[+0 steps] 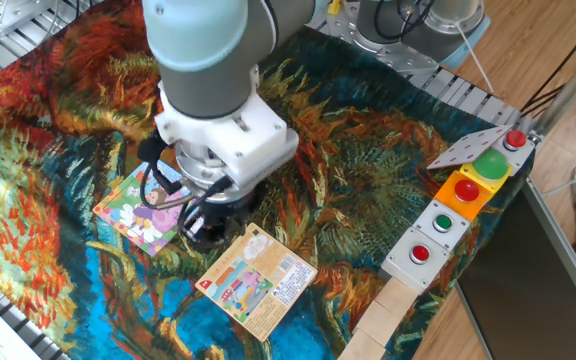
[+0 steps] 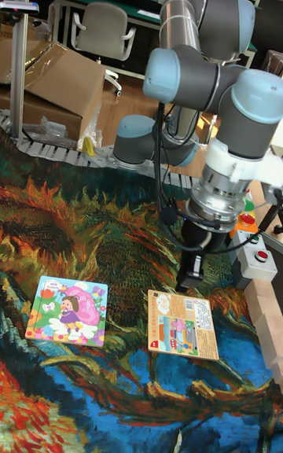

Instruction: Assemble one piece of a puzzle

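Observation:
The puzzle (image 1: pixel 128 212) (image 2: pixel 67 311) lies flat on the painted cloth at the left, a square board with a cartoon girl in purple and pink. My gripper (image 1: pixel 201 236) (image 2: pixel 192 283) points down just right of the puzzle's right edge, between it and an orange-peach card. The wrist and dark fingers hide the gap between the jaws, so their state is unclear. The piece does not show as a separate thing; in the tall fixed view the puzzle's picture looks unbroken.
An orange-peach printed card (image 1: pixel 259 281) (image 2: pixel 183 325) lies close in front of the gripper. A button box (image 1: pixel 458 215) with red and green buttons and a row of wooden blocks (image 1: pixel 388 318) line the right edge. Metal rollers border the cloth behind.

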Action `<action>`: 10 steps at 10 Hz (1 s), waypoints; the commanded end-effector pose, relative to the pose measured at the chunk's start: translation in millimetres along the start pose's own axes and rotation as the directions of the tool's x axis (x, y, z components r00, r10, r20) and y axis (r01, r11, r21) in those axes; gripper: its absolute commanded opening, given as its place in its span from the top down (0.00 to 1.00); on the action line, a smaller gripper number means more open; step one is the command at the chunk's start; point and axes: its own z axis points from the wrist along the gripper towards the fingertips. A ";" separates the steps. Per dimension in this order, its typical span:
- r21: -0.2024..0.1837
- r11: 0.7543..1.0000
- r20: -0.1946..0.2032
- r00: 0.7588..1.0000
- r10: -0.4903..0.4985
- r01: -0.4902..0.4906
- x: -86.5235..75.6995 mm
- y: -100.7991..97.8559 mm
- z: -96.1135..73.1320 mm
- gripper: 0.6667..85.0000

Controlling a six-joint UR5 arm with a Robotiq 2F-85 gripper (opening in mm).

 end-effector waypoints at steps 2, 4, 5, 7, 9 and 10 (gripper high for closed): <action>-0.002 1.000 0.015 1.000 -0.012 0.012 -22.6 -6.9 20.2 0.66; -0.028 1.000 0.019 1.000 -0.012 0.012 -23.6 0.0 20.1 0.66; -0.028 1.000 0.015 1.000 -0.007 0.008 -22.5 -0.1 20.1 0.66; -0.031 1.000 0.022 1.000 0.004 -0.003 -25.4 -4.8 25.5 0.65; -0.039 0.999 0.013 1.000 0.010 -0.009 -27.1 -15.4 42.6 0.64; -0.045 0.999 0.021 1.000 0.016 -0.015 -32.1 -15.5 47.7 0.64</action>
